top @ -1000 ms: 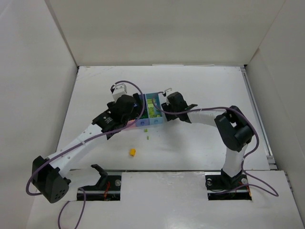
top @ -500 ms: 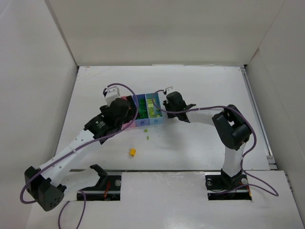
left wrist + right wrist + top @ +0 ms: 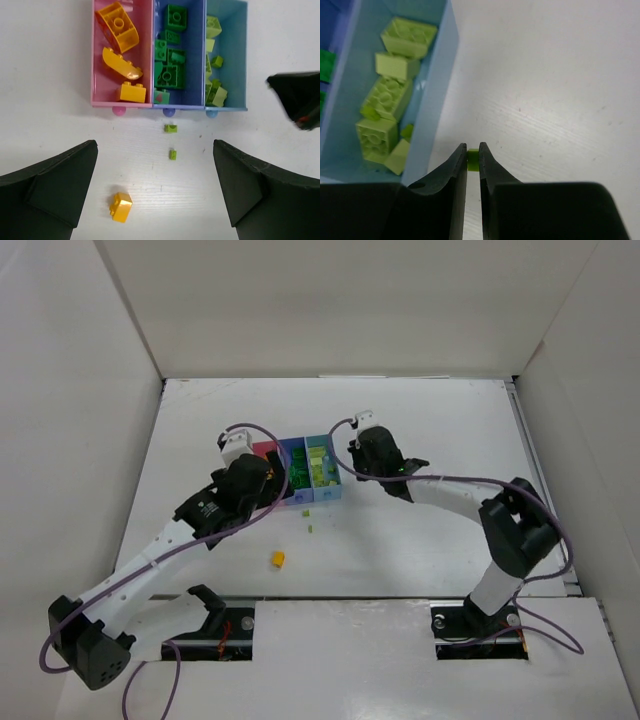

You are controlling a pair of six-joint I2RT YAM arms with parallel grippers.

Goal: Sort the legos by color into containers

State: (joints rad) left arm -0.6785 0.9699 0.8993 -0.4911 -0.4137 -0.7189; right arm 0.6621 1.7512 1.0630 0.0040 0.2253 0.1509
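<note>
Three joined bins stand mid-table: pink (image 3: 121, 104) with orange-yellow legos, periwinkle blue (image 3: 178, 106) with dark green legos, light blue (image 3: 241, 50) with pale lime legos (image 3: 385, 97). My left gripper (image 3: 155, 190) is open and empty, hovering just near of the bins (image 3: 262, 485). Below it lie an orange-yellow lego (image 3: 121, 206) and two tiny lime legos (image 3: 170, 128) (image 3: 172, 154). My right gripper (image 3: 473, 152) is shut on a tiny lime lego (image 3: 473, 159), just outside the light blue bin's right wall (image 3: 437, 95).
The loose orange-yellow lego (image 3: 277, 559) and the lime bits (image 3: 311, 530) lie between the bins (image 3: 335, 475) and the arm bases. White walls enclose the table on the left, back and right. My right gripper (image 3: 355, 462) sits beside the bins' right side.
My left arm has drawn back from over the bins toward the near left. My right gripper has risen and its elbow has swung outward.
</note>
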